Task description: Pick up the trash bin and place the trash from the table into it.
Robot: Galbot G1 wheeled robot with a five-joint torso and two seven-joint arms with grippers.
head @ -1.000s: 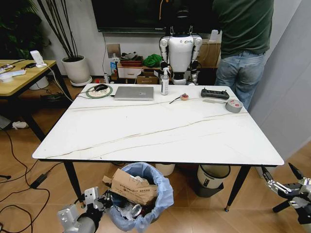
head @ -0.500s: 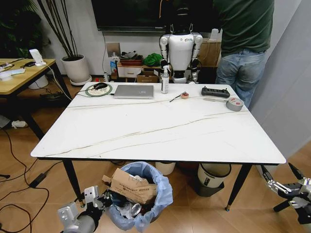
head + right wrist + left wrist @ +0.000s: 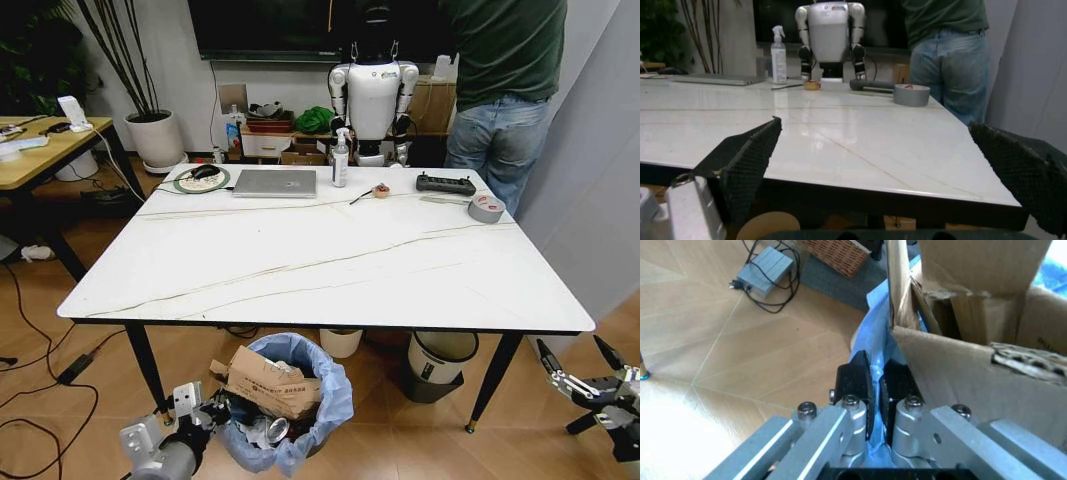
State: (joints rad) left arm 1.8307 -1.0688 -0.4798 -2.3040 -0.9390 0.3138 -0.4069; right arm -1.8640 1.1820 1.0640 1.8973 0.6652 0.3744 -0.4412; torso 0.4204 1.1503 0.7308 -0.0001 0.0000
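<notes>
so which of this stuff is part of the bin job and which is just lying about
Part of the job:
- round bin lined with a light blue bag, brown cardboard inside
- left gripper, fingers shut on the bag's rim
- white marble-look table
- right gripper, open, low beside the table

Just lying about:
- silver laptop
- grey tape roll
- spray bottle
- black remote controller

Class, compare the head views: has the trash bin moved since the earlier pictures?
No. The trash bin keeps its place beside the left tool; the table shifts in the picture because the camera moved.
</notes>
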